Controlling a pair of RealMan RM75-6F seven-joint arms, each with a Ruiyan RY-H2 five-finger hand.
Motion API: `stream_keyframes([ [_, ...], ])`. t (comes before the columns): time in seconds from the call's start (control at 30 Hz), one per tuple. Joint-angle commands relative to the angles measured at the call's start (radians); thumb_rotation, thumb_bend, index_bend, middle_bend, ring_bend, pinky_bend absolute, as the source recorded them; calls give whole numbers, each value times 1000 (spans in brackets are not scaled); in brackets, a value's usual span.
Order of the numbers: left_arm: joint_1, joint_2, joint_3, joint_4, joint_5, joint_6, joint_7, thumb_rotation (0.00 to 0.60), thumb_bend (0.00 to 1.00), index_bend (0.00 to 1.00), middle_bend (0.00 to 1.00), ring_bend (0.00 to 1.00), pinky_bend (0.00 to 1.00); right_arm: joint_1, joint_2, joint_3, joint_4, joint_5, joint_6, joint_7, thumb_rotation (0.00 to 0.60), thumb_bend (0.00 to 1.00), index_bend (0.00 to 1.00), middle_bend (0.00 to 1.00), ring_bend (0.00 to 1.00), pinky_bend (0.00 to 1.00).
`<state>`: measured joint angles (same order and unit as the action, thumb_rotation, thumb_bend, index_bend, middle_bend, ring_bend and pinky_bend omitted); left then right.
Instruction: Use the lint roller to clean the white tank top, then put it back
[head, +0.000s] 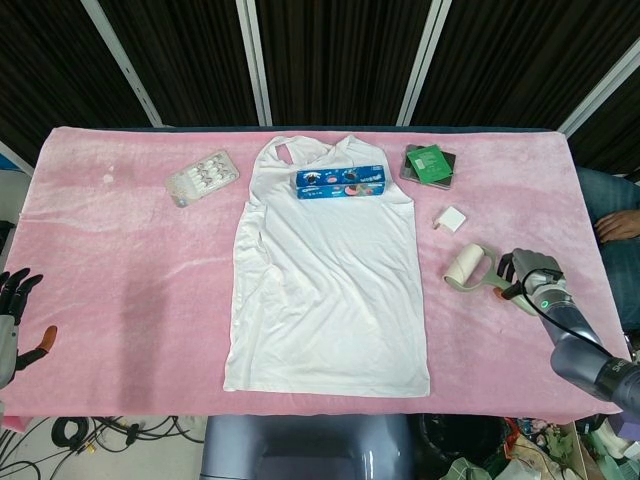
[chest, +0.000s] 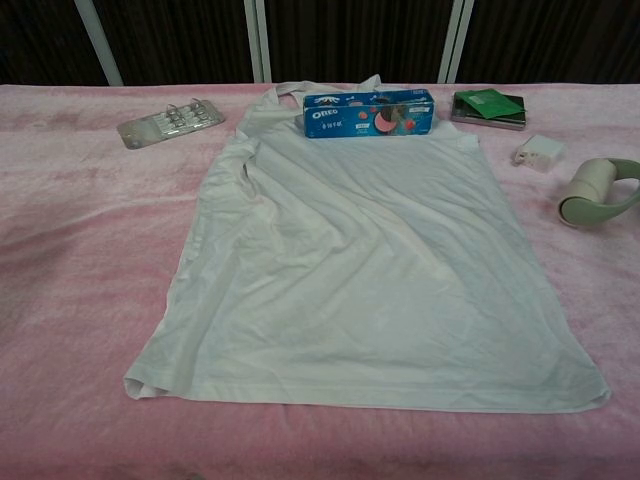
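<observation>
The white tank top (head: 325, 290) lies flat in the middle of the pink cloth, neck toward the far edge; the chest view shows it too (chest: 370, 270). The lint roller (head: 466, 268) is to the right of the shirt, low over the cloth and apart from the fabric. Its pale roll and curved frame also show at the right edge of the chest view (chest: 590, 186). My right hand (head: 535, 280) grips its handle near the table's right side. My left hand (head: 12, 322) hangs off the left edge, fingers apart and holding nothing.
A blue Oreo box (head: 341, 182) lies across the shirt's chest. A blister pack (head: 201, 177) sits at the back left. A green-topped dark case (head: 431, 164) and a small white charger (head: 451, 219) are at the back right, just beyond the roller.
</observation>
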<state>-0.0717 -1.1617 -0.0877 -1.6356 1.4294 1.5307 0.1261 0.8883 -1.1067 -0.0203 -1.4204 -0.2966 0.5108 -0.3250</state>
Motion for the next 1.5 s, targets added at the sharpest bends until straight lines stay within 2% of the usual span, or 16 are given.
stream_keyframes([
  [0.03,0,0,0,0,0,0,1,600,317,149,85,36,0,-9,-14,8,12,-17,-13,32,600,478,797,583,522,409],
  [0.17,2,0,1,-2,1,3,2,600,318,149,85,36,0,-13,-29,2,27,-40,-6,39,600,422,627,447,418,353],
  [0.23,2,0,0,-2,2,5,2,600,318,149,85,36,0,-12,-37,-5,32,-38,-7,44,600,384,507,348,333,303],
  [0.37,2,0,0,-2,2,5,2,600,317,149,85,36,0,-4,-40,-19,38,-19,-35,59,600,317,335,203,210,270],
  [0.5,3,0,0,-3,0,5,3,600,318,149,84,36,0,5,-42,-39,41,-19,-32,62,600,211,109,32,81,231],
  [0.6,3,-1,0,-3,0,5,4,600,317,149,84,36,0,5,-39,-34,30,-23,-9,80,600,138,11,0,48,217],
  [0.7,3,-1,0,-3,0,5,5,600,317,149,85,36,0,-7,-29,-13,9,-44,34,110,600,104,0,0,41,211],
  [0.93,3,-2,-1,-3,1,7,5,600,318,149,85,36,0,-58,43,55,-72,-136,124,191,600,100,0,0,39,211],
  [1.13,2,-3,-5,-1,6,14,1,600,318,149,84,36,0,-180,151,83,-276,-356,411,232,600,100,0,0,40,211],
  [1.17,2,-3,-5,-1,7,14,0,600,318,149,84,36,0,-195,156,81,-295,-381,443,234,600,99,0,0,40,211],
  [1.3,3,-1,-7,-3,12,21,-4,600,318,149,84,36,0,-340,152,28,-404,-607,730,229,600,100,0,0,40,211],
  [1.37,4,2,-7,-5,17,25,-6,600,317,149,84,36,0,-413,118,-11,-411,-713,863,210,600,99,0,0,40,211],
  [1.5,4,9,-4,-6,30,30,-10,600,318,149,84,36,0,-522,39,-72,-378,-851,1031,192,600,99,0,0,40,211],
])
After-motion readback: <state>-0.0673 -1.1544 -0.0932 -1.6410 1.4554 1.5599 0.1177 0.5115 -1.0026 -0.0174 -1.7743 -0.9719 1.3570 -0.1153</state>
